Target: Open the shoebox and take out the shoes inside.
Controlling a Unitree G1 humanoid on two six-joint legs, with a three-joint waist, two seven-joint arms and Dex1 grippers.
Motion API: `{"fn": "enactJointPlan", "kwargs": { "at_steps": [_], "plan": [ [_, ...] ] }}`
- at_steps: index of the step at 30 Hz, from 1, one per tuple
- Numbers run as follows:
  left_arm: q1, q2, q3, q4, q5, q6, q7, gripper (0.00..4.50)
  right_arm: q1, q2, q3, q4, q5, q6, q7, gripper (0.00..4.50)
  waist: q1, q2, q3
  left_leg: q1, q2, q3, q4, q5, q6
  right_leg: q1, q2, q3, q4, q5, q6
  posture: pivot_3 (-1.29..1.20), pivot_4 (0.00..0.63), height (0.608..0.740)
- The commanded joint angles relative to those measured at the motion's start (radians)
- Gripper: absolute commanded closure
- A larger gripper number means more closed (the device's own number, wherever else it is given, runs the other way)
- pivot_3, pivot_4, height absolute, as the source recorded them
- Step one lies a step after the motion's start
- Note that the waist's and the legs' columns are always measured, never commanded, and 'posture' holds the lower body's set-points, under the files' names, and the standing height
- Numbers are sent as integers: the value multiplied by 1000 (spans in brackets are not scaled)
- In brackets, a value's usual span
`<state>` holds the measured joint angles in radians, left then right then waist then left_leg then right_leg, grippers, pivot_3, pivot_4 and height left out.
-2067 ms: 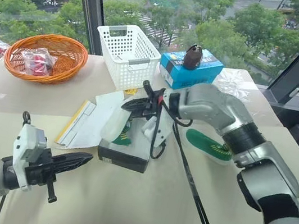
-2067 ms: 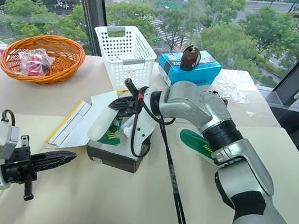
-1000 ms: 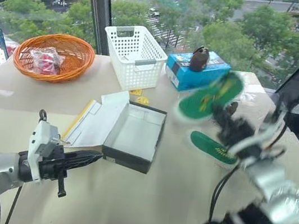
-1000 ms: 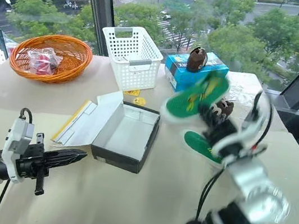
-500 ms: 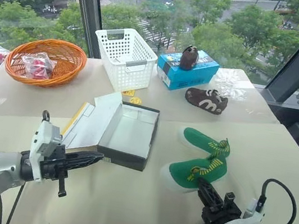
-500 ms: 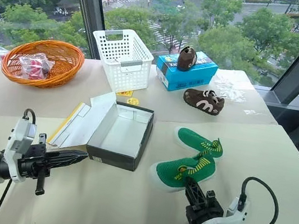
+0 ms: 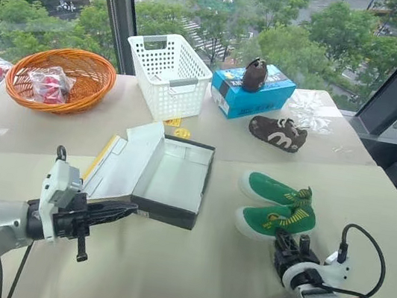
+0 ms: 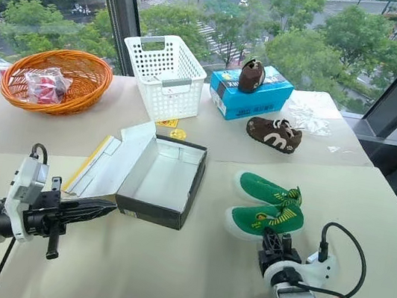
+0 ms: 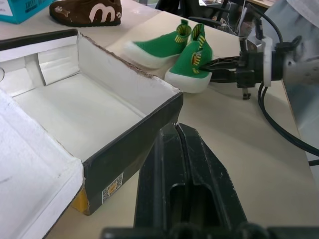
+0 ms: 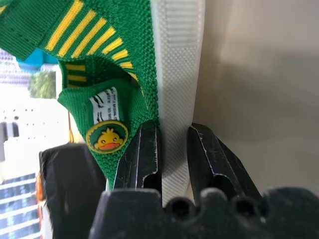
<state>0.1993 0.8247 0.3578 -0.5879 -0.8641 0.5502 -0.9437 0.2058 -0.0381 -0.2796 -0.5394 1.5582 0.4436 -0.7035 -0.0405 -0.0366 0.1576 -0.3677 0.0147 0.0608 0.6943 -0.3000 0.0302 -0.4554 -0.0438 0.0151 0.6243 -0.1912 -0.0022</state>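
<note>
1. On the beige table (image 7: 185,283), the two green shoes (image 7: 278,205) lie side by side just right of the shoebox (image 7: 174,183), long axes running across the table, toes toward the box and heels to the right.
2. Right gripper (image 7: 288,249) is closed narrowly on the white sole along the near side of the nearer shoe (image 10: 169,74), which stands upright on its sole; one finger (image 10: 141,159) lies against the outside of the green upper, the other against the sole's outer face.
3. Left gripper (image 7: 111,212), jaws fully together and holding nothing, hovers just off the box's near left corner.
4. The shoebox stands open with its white interior bare, lid (image 7: 117,159) folded back to the left.
5. Farther back, an orange basket (image 7: 52,95) holds a wrapped red item (image 7: 48,84); a white basket (image 7: 169,72) stands beside a blue box (image 7: 256,98) with one brown shoe (image 7: 255,73) on top, another brown shoe (image 7: 277,132) on the table.
6. Open tabletop lies in front of the box and between the two grippers.
</note>
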Motion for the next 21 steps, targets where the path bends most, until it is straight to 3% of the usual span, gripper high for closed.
{"fn": "enactJointPlan", "kwargs": {
  "at_steps": [1, 3, 7, 12, 21],
  "plan": [
    [-4, 13, 29, -11, -4, -2, -8, 4500, -57, 16, -16, 109, -68, -52, -55, 3788, 0, -5, -3, 0, 0, 0, 0, 0, 0, 0, 0, 0, 0, 0, 0, 0, 150, 736],
    [-2, 14, 33, -11, -3, -2, -7, 4500, -109, 33, -27, 162, -95, -75, -66, 3788, -2, -10, -6, 4, 1, 0, 1, 1, 1, 2, 0, 1, 0, -2, -4, 0, 150, 736],
    [4, 13, 38, -15, -5, -1, -6, 4500, -175, 47, -25, 231, -146, -77, -57, 3788, -3, -9, -5, 15, 5, -1, 0, 5, 7, 17, -2, 3, -15, -2, -3, 0, 150, 736],
    [7, 10, 41, -18, -5, -2, -3, 4500, -230, 28, -42, 301, -193, -54, -42, 3788, -6, -8, -6, 13, 16, 3, -1, 0, -1, 20, -3, 0, -37, -2, -3, 0, 150, 736],
    [14, 7, 41, -25, -7, -1, 5, 4500, -185, -88, -29, 228, -226, 62, -37, 804, 9, -7, -8, 14, 14, 10, -4, 0, -2, 16, -13, -5, -30, 4, -7, 0, 150, 736]
  ]
}}
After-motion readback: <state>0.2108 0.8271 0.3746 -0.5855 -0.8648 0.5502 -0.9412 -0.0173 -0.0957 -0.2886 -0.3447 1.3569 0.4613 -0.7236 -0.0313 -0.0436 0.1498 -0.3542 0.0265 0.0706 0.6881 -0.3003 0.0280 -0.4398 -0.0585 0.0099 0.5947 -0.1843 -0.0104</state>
